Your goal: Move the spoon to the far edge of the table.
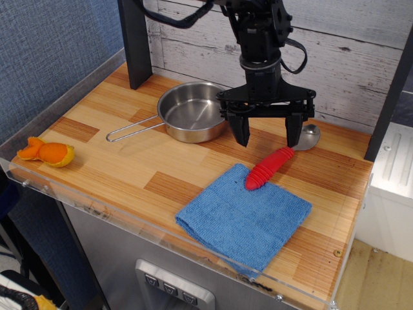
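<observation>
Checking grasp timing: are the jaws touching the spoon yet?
Cannot tell. In the only view the open gripper stands above the spoon, one fingertip overlapping its bowl, with no clear gap or contact.

Just the extras lying around the board

A steel pan (193, 112) is sitting toward the back with its wire handle pointing left, a blue cloth (244, 217) is lying up front, and an orange plush toy (46, 152) is sitting near the left edge.

Bare wood of the table (129, 161) lies open between the steel pan (193, 111) and the blue cloth (244, 216), while the cloth's far corner touches the spoon (277, 159), the plank wall (335, 58) stands just behind, and the orange toy (46, 152) is well apart.
</observation>
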Motion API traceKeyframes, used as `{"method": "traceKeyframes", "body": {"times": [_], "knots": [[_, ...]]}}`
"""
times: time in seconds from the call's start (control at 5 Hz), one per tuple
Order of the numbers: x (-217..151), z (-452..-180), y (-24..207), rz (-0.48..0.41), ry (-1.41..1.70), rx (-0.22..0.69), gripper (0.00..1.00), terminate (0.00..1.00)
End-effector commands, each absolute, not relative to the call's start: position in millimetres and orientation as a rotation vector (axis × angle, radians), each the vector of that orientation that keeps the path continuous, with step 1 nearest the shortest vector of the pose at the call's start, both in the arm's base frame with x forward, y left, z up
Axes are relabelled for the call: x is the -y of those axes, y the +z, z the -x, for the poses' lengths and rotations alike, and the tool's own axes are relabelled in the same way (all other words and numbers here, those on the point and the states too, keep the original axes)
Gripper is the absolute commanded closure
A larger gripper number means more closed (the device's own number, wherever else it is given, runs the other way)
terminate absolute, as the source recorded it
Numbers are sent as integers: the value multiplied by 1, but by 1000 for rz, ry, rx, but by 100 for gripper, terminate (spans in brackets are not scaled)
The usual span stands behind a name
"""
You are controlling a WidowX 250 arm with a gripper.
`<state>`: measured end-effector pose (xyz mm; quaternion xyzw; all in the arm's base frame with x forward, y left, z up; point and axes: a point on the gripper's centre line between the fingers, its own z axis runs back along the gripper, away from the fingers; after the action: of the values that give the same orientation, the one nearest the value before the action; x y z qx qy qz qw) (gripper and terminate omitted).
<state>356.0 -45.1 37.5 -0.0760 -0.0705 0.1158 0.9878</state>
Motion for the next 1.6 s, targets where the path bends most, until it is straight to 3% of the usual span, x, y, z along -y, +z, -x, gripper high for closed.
{"method": "traceKeyframes", "body": {"times": [0.0, 0.4, 0.6, 1.2, 1.4], "knots": [[59, -355, 38, 159, 78, 154, 0, 0], [69, -345, 27, 148, -16, 144, 0, 0], [68, -342, 21, 137, -15, 156, 100, 0], [55, -341, 31, 123, 53, 187, 100, 0], [46, -343, 52, 118, 88, 218, 100, 0]]}}
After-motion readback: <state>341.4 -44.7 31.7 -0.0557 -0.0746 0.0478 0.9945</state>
